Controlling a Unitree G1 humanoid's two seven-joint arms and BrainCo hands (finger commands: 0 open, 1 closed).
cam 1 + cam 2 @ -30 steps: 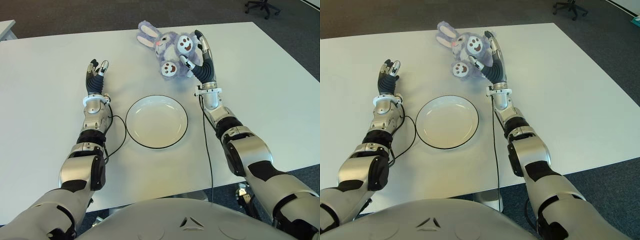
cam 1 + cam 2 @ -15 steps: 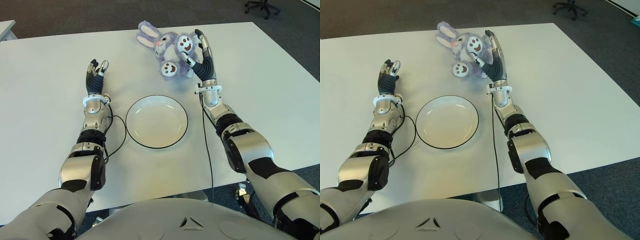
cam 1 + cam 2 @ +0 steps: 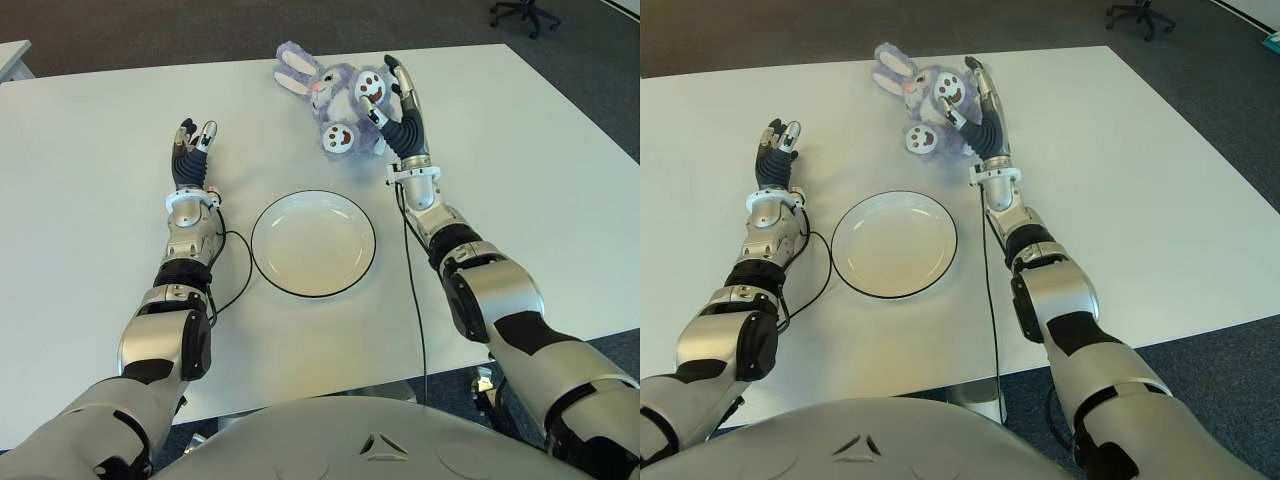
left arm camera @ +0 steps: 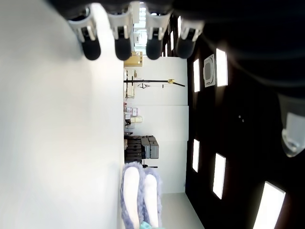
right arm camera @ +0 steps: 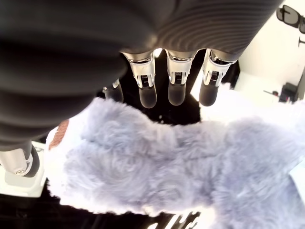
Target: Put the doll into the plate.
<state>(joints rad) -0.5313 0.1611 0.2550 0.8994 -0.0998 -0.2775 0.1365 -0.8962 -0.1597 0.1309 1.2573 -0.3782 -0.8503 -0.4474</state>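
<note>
The doll point(image 3: 335, 95), a purple plush rabbit with white feet, lies on its side at the far middle of the white table point(image 3: 90, 200). My right hand point(image 3: 385, 90) is pressed against the doll's right side, fingers straight and spread over its body and the thumb near its feet. In the right wrist view the fur point(image 5: 157, 167) fills the space under my extended fingers point(image 5: 175, 86). The white plate point(image 3: 313, 243) with a dark rim sits nearer me, in front of the doll, with nothing on it. My left hand point(image 3: 192, 145) shows to the left of the plate, fingers straight.
A black cable point(image 3: 235, 270) loops on the table between my left forearm and the plate. Another cable point(image 3: 412, 290) runs along my right forearm. An office chair point(image 3: 525, 12) stands on the dark floor beyond the table's far right corner.
My right hand has shifted slightly left and farther in against the doll's side. The doll, the plate and my left hand have stayed in place.
</note>
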